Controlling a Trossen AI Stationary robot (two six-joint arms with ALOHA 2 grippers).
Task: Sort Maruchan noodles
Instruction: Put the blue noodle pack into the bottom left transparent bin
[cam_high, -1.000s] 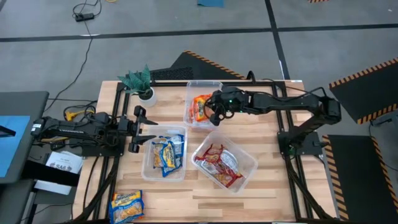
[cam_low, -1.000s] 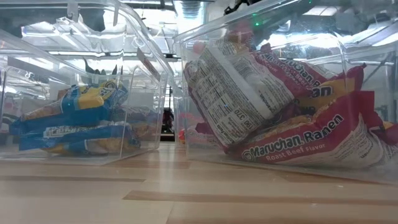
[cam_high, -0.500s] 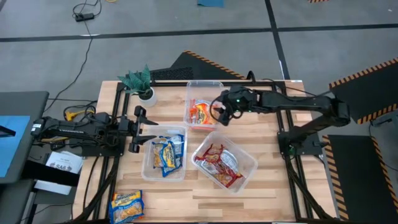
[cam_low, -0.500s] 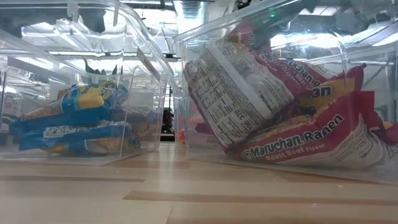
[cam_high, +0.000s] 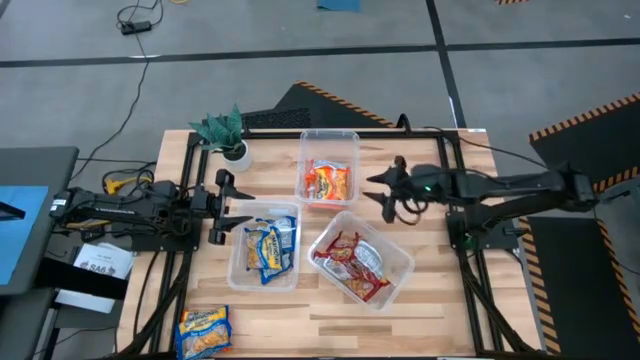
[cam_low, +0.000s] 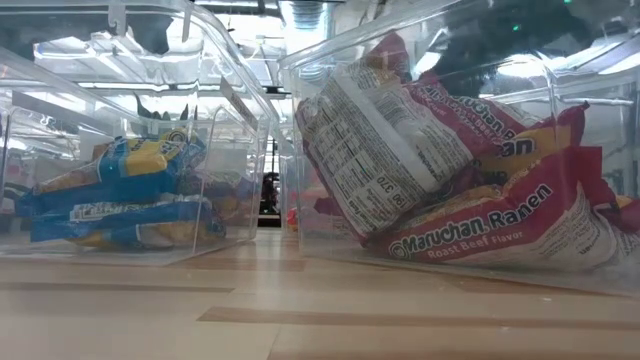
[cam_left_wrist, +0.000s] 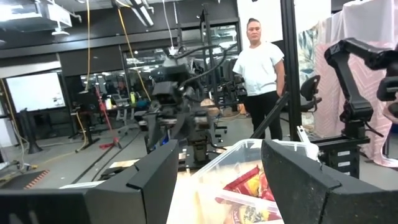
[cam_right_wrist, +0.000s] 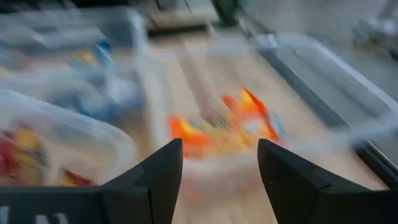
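Three clear plastic bins sit on the wooden table. The far bin, near the table's back edge, holds an orange-yellow noodle packet lying flat on its floor. The left bin holds several blue-white packets piled loosely; in the low view they lie stacked on their sides against the clear wall. The right bin, set at an angle, holds the red packets, which in the low view lean on one another, one showing its white printed back and others the "Roast Beef Flavor" front. One more yellow-and-blue packet lies outside any bin, on the table's near left corner. A small green potted plant stands at the far left, just beside the far bin. The right gripper hangs above bare table just to the right of the far bin, its fingers spread apart and holding nothing; its wrist view looks blurrily toward the orange packet. The left gripper waits at the table's left edge, next to the left bin, fingers apart and empty. A person in a white shirt stands in the room beyond the table.
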